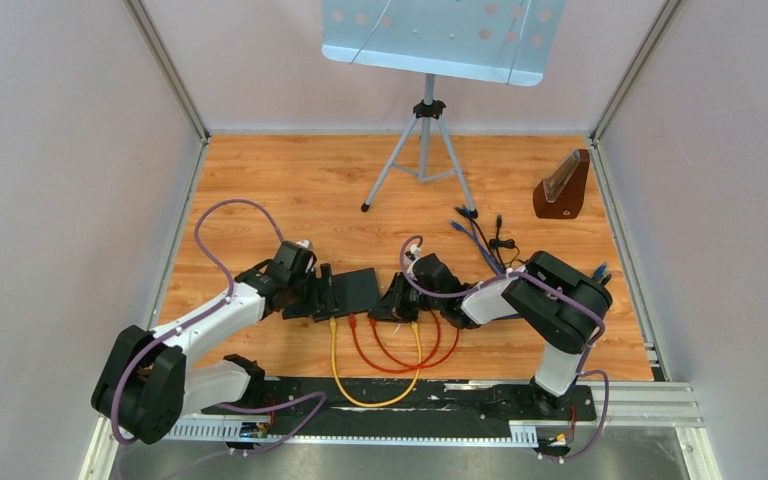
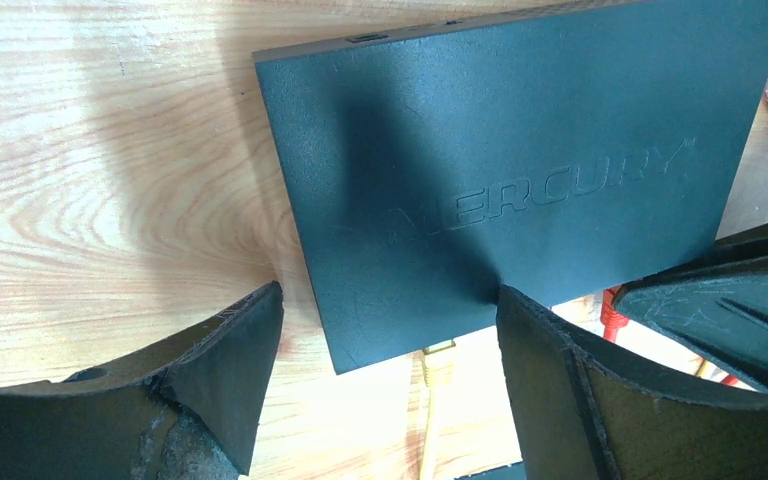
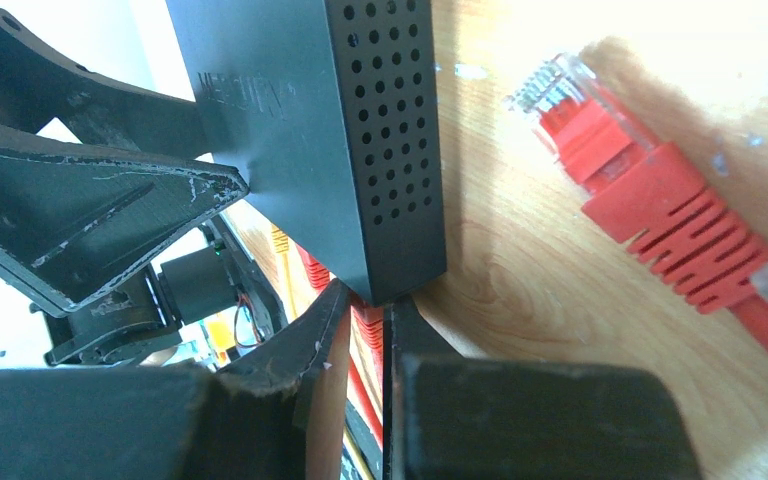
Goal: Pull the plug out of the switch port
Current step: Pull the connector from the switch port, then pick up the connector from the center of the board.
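My L gripper (image 2: 390, 300) released, astride switch (image 2: 520, 150) 7 o'clock | R gripper (image 3: 372, 300) looks clenched on plug (image 3: 365, 330), 4 o'clock | risk: unbraced switch drags w/ pull

Mid-table (image 1: 290, 200): switch (image 1: 358, 290), flat. To its left, left end effector (image 1: 322, 298), with one finger left of the near left corner and the other before the near edge. At the near right corner, right end effector (image 1: 392, 302), with a plug (image 3: 368, 322) between its fingers. Just right of the switch, on the table, a loose plug (image 3: 600, 140). From the near edge toward the arm bases, looped cables (image 1: 375, 395). Well behind, a tripod (image 1: 422, 150); far right, a block (image 1: 563, 186).
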You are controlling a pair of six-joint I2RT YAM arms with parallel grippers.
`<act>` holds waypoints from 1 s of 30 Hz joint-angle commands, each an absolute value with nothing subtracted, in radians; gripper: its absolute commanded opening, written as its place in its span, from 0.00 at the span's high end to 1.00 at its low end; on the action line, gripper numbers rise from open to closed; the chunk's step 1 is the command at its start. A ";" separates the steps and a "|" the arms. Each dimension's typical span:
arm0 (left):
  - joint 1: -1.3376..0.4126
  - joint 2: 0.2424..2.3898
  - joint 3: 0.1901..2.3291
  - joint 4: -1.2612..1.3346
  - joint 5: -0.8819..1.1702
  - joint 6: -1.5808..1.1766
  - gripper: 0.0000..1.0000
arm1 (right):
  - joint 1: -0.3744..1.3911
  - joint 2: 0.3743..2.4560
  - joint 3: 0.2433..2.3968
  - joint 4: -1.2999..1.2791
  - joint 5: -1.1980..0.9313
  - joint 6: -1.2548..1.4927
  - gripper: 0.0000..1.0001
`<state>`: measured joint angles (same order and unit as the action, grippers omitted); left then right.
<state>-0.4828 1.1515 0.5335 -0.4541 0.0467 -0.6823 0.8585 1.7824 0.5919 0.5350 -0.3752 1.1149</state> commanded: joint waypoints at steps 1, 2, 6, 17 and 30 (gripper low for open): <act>-0.484 1.140 0.520 -0.477 0.010 -0.690 0.16 | 0.901 1.784 0.592 0.382 -0.363 1.028 1.00; -0.485 1.143 0.520 -0.480 0.005 -0.694 0.16 | 0.905 1.782 0.598 0.362 -0.353 1.014 1.00; -0.485 1.160 0.517 -0.483 0.003 -0.709 0.19 | 0.922 1.754 0.633 0.224 -0.270 0.946 1.00; -0.485 1.194 0.529 -0.499 -0.025 -0.730 0.24 | 0.952 1.640 0.614 0.068 -0.196 0.811 1.00; -0.485 1.089 0.533 -0.521 -0.010 -0.714 0.21 | 0.938 1.399 0.676 -0.231 -0.290 0.559 0.49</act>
<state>-0.4828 1.1351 0.5350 -0.4789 0.0238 -0.7288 0.9337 1.5177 0.6666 -0.0460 -0.3161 0.6861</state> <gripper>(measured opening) 0.789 0.507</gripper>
